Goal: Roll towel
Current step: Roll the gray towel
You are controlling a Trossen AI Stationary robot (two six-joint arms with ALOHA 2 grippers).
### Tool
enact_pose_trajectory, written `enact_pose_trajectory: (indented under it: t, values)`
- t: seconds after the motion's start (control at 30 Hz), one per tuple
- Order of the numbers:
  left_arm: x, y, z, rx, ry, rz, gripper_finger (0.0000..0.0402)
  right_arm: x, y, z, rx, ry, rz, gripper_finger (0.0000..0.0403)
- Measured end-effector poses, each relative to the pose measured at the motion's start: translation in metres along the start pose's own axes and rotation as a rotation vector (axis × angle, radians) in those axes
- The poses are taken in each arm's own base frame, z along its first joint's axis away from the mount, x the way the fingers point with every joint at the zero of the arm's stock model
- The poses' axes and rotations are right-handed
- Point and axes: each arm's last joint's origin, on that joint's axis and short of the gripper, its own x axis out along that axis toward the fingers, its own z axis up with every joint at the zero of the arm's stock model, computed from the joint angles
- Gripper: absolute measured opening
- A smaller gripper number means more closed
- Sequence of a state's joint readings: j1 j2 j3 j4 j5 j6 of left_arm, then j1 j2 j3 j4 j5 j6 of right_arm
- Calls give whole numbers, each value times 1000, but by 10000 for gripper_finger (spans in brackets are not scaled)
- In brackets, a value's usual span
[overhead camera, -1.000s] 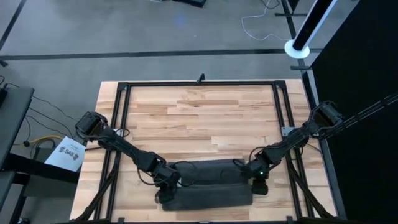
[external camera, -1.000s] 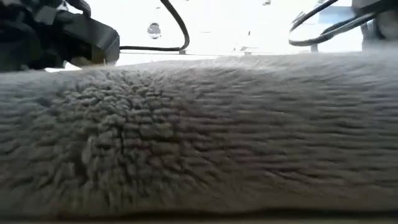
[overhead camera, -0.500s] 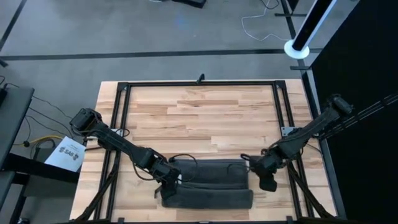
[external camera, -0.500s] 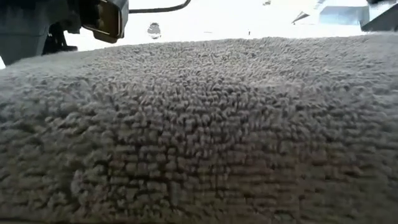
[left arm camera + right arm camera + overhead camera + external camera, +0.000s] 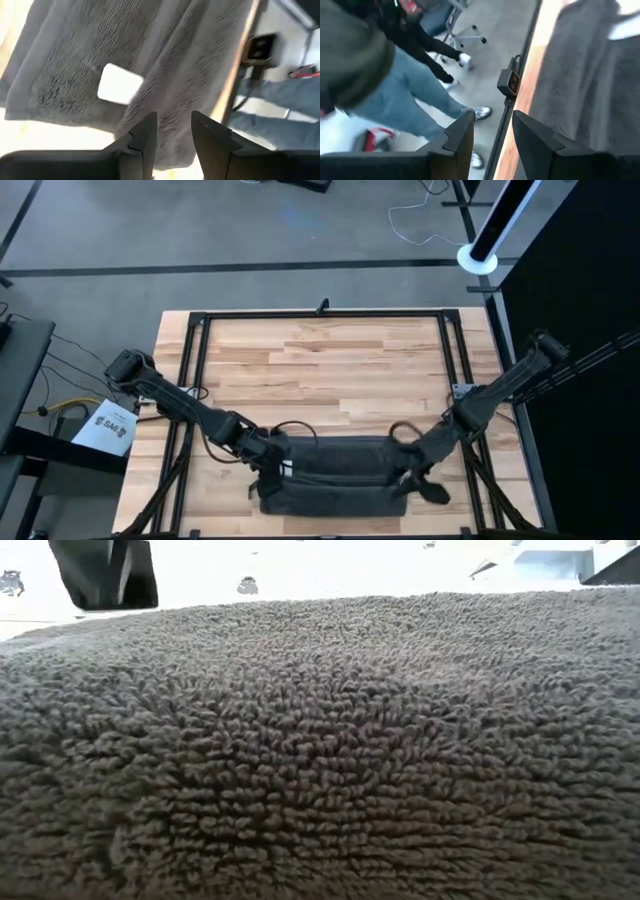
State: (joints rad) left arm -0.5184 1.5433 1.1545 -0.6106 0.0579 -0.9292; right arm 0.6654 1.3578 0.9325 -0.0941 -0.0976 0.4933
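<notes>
The dark grey towel (image 5: 335, 480) lies as a long, partly rolled bundle along the table's near edge, its length running left to right. It fills the low view (image 5: 320, 740). Its white label (image 5: 120, 84) shows near its left end. My left gripper (image 5: 275, 465) is open over the towel's left end, and a towel fold shows past its fingers (image 5: 172, 125). My right gripper (image 5: 428, 488) is open and empty high above the towel's right end. My left gripper stands over a fold (image 5: 165, 95) at the towel's left end, its fingers slanting down.
A black metal frame (image 5: 200, 380) runs around the wooden table top. The bare wood of the far half (image 5: 330, 370) is free room. A person's legs in jeans (image 5: 410, 85) stand on the floor beyond the table's near edge. A white paper (image 5: 105, 425) lies left of the table.
My right gripper has risen high above the towel's right end. My left gripper has risen above the towel's left end. In the low view the towel now stands higher and fills more of the picture.
</notes>
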Motion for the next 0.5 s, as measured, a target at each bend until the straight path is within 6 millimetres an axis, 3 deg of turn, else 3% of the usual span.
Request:
enact_pose_trajectory:
  t: [0.27, 0.4, 0.5]
  values:
    - [-14, -56, 8, 175, -235, -377, 83, 86, 30, -9, -270, 70, -120, 123]
    - [4, -62, 12, 252, -270, -408, 75, 121, 33, -4, -283, 42, -234, 123]
    - [25, -59, 16, 311, -252, -399, 71, 137, 36, 1, -258, 56, -275, 123]
